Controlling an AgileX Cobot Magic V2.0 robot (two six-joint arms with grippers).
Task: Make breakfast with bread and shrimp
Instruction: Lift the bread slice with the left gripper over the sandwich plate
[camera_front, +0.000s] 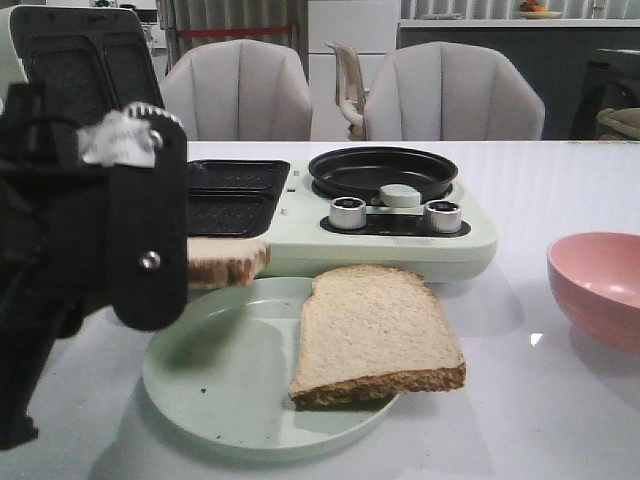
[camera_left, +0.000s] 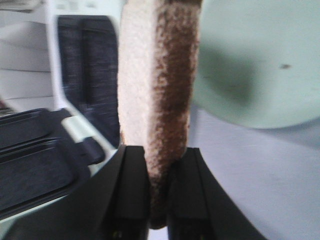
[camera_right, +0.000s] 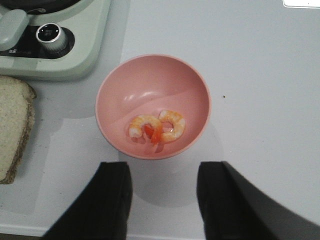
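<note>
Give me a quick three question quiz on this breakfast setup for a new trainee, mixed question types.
1. True or false: the left claw is shut on a bread slice.
2. The shrimp lie in: A) the black pan, B) the pink bowl, C) the green plate.
3. Fill in: the other bread slice rests on the green ____.

Key: 1 true; 2 B; 3 plate.
</note>
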